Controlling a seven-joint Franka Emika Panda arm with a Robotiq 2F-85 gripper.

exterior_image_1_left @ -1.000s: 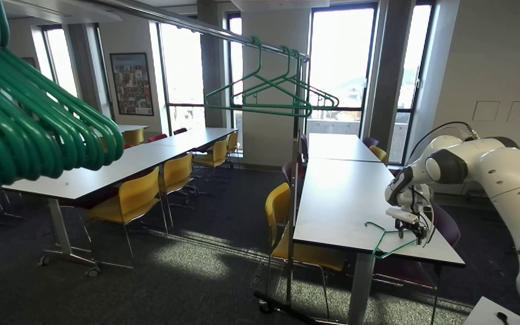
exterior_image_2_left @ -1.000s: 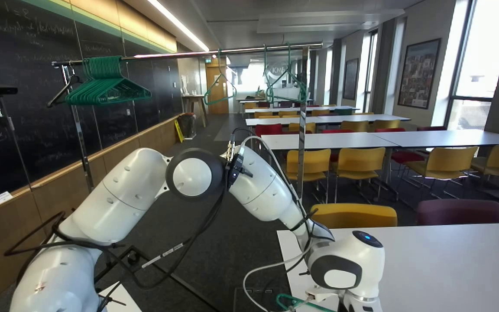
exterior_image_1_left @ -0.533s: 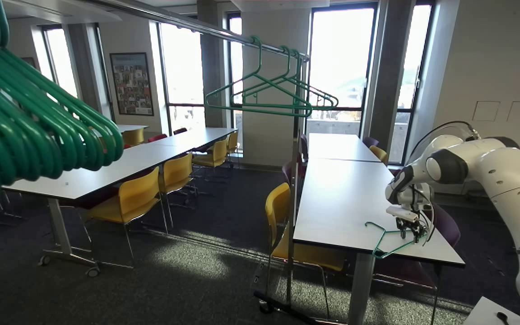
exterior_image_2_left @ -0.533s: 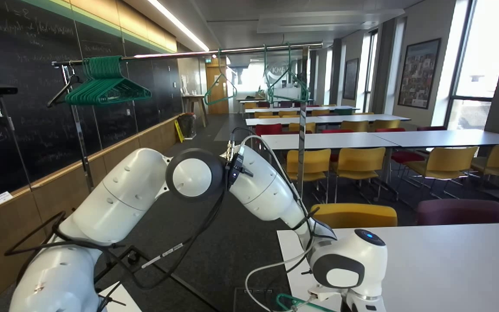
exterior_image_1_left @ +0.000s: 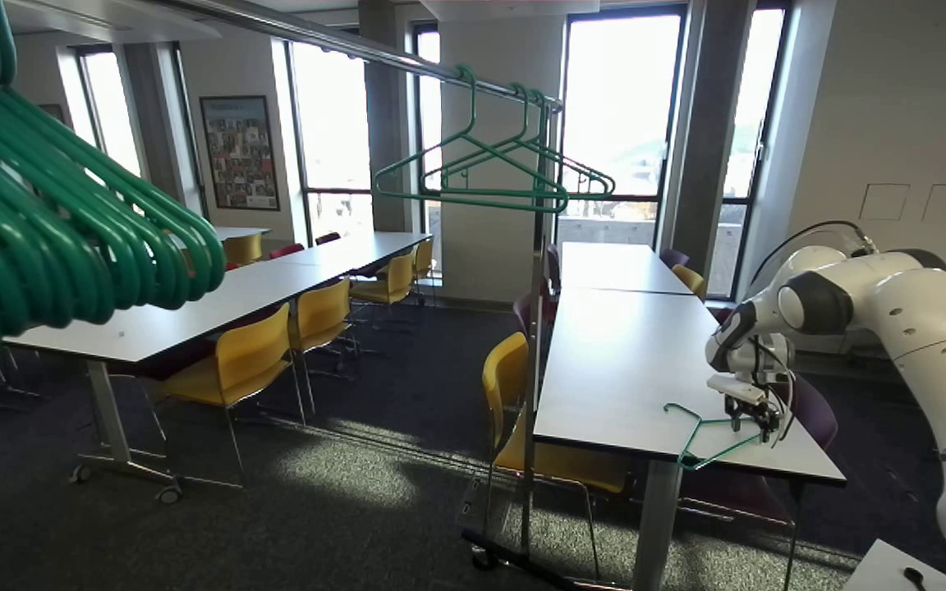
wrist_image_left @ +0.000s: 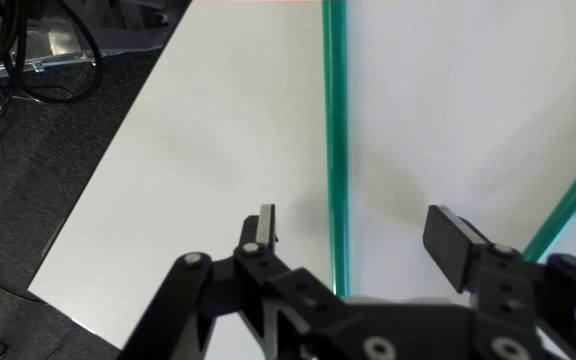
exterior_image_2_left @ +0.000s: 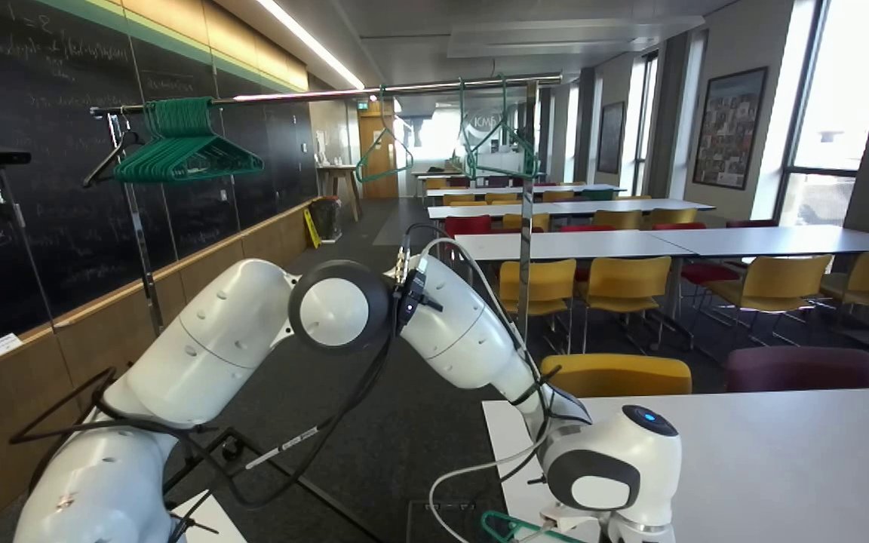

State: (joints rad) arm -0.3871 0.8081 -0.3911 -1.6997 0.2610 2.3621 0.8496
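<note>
A green plastic hanger lies flat on the white table (exterior_image_1_left: 621,353); its corner (exterior_image_1_left: 691,466) shows in an exterior view, as does a part of the hanger (exterior_image_2_left: 489,520) in an exterior view that cuts off the rest. Over it my gripper (exterior_image_1_left: 752,427) points down with its jaws apart. In the wrist view one straight bar of the hanger (wrist_image_left: 337,150) runs between the fingertips of the gripper (wrist_image_left: 352,222), with gaps on both sides, closer to the left finger. A second green bar (wrist_image_left: 568,205) passes outside the right finger. Nothing is gripped.
A metal clothes rail (exterior_image_2_left: 314,94) stands beside the table, with several green hangers (exterior_image_2_left: 185,147) bunched at one end and a few hangers (exterior_image_1_left: 473,197) at the other. Its upright (exterior_image_1_left: 534,328) is near the table corner. A yellow chair (exterior_image_2_left: 615,375) stands against the table.
The jaws have drawn somewhat together. My gripper has shifted slightly to the right in both exterior views. The hanger on the table has stayed in place.
</note>
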